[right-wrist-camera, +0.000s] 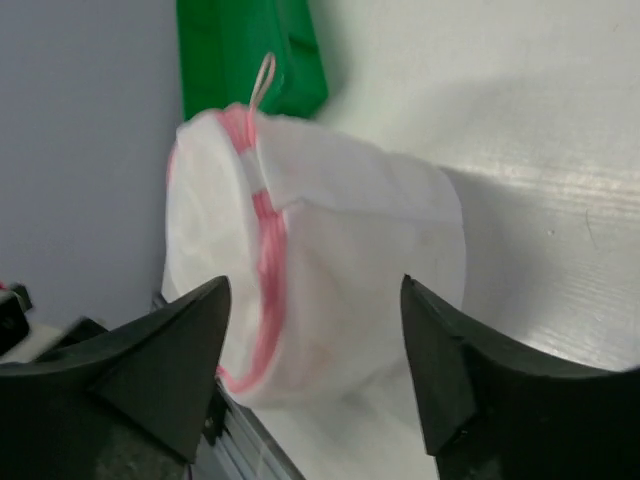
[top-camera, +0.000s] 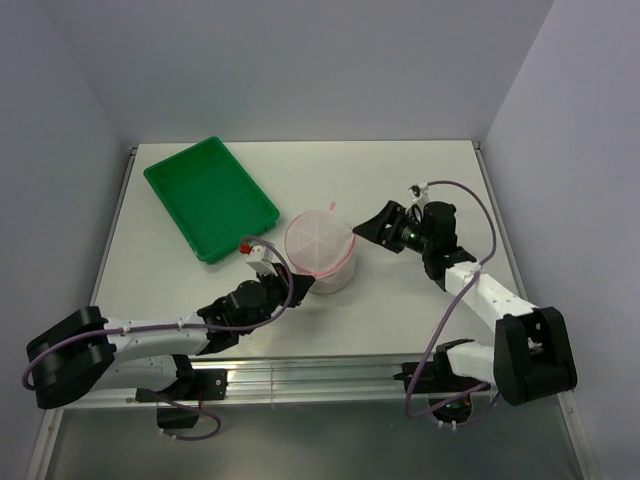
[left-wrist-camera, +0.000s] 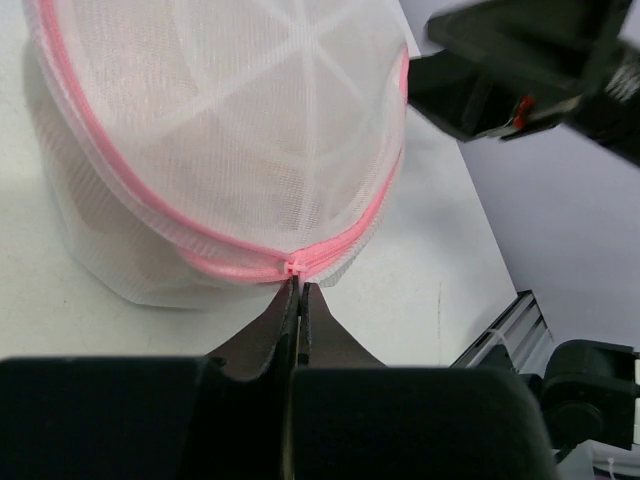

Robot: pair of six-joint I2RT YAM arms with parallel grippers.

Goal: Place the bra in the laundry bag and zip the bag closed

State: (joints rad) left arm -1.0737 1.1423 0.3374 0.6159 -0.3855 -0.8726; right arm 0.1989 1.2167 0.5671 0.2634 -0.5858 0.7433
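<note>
Laundry bag (top-camera: 320, 248) stands near the desk's middle, slightly toward the near edge. It is a round drum with its axis upright and its domed face up, and its hanging loop (top-camera: 331, 206) points toward the far edge. The left gripper (left-wrist-camera: 297, 292) is clenched on the zip pull (left-wrist-camera: 293, 266) at the bag's near-left side. The right gripper (top-camera: 368, 228) gapes just beside the bag's right flank, not touching it.
</note>
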